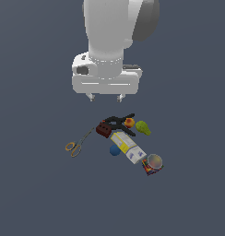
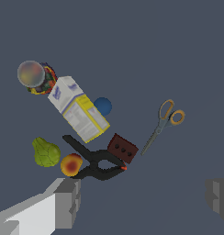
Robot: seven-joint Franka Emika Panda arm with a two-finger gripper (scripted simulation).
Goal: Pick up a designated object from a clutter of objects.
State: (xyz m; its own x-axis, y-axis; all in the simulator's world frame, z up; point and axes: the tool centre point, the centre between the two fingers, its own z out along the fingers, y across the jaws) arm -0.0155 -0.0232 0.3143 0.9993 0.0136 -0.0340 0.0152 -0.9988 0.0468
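Orange-handled scissors (image 1: 77,144) lie flat and alone on the grey floor (image 1: 31,193), just off the clutter's (image 1: 128,140) side toward the exterior view's left, nearest the red block (image 1: 103,130), as the gripper (image 1: 105,97) hangs above, fingers spread and empty. From the wrist, the scissors (image 2: 163,123) look light, stiff and thin, hard to pinch off the floor; the pivot seems the likeliest hold.

Colours in the clutter around the white-yellow box

We see the box (image 2: 78,109) white with yellow and blue panels, scissors (image 2: 163,123) with orange-yellow loops and grey blades, a black clamp (image 2: 93,161), dark red block (image 2: 122,148), orange fruit (image 2: 71,165), green pear (image 2: 46,152), blue ball (image 2: 103,106) beside the box, and white gripper (image 1: 105,97).
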